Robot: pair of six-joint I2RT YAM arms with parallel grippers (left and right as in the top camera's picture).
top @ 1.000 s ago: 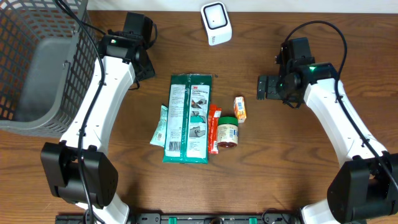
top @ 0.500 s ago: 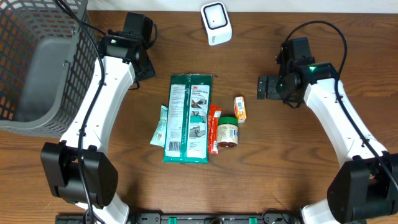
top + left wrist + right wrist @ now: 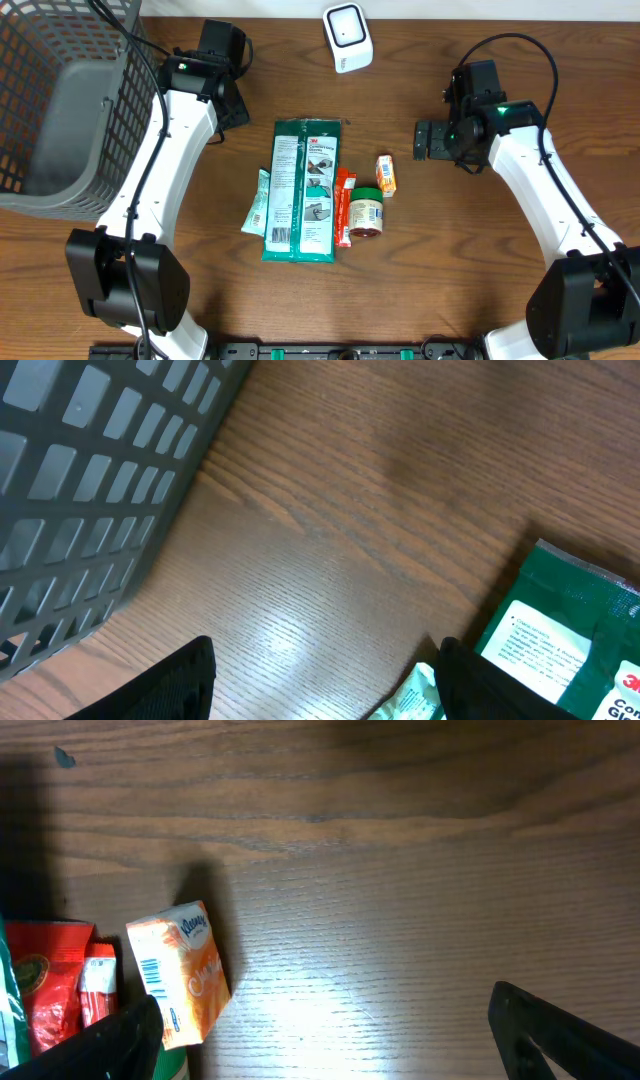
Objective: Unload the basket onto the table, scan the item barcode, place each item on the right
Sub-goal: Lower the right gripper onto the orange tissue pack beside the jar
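Several items lie in a group mid-table: a large green 3M package (image 3: 303, 190), a small teal packet (image 3: 257, 202), a red stick packet (image 3: 344, 207), a green-lidded jar (image 3: 366, 212) and an orange Kleenex pack (image 3: 385, 174). A white scanner (image 3: 347, 37) stands at the back. My left gripper (image 3: 233, 112) hovers open over bare wood to the upper left of the green package (image 3: 570, 635), beside the teal packet (image 3: 408, 702). Open too, my right gripper (image 3: 423, 140) is just right of the orange pack (image 3: 180, 975), whose barcode faces up. Neither holds anything.
A grey mesh basket (image 3: 60, 100) fills the far left corner; its wall (image 3: 90, 480) is close to my left gripper (image 3: 325, 698). Bare wood lies under my right gripper (image 3: 325, 1050). The red packet (image 3: 50, 995) is left of the orange pack.
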